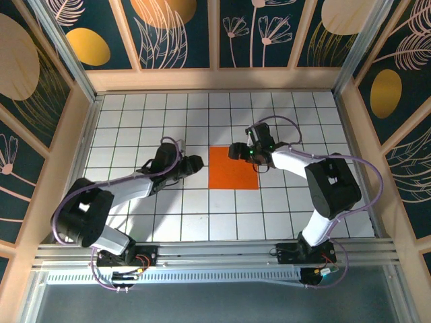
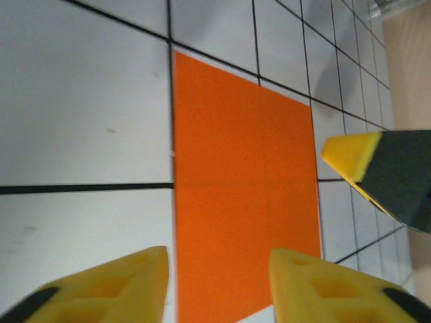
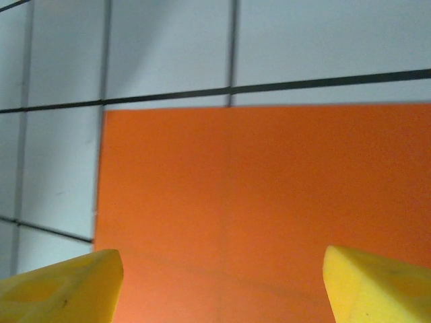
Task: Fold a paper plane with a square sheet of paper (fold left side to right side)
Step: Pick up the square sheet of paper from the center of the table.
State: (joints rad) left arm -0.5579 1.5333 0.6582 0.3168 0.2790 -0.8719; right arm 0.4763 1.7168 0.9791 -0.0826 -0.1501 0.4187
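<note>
From above, your sheet (image 1: 234,167) lay flat mid-bench (image 1: 135,121), with the left gripper (image 1: 194,164) just beside its left edge and the right gripper (image 1: 236,149) at its far edge. On the left wrist, your fingers (image 2: 114,289) stood apart astride that left edge; you needed one under it before sweeping right. On the right wrist, the fingers (image 3: 60,286) gaped wide over the sheet, with the tips in view and contact unclear.
</note>
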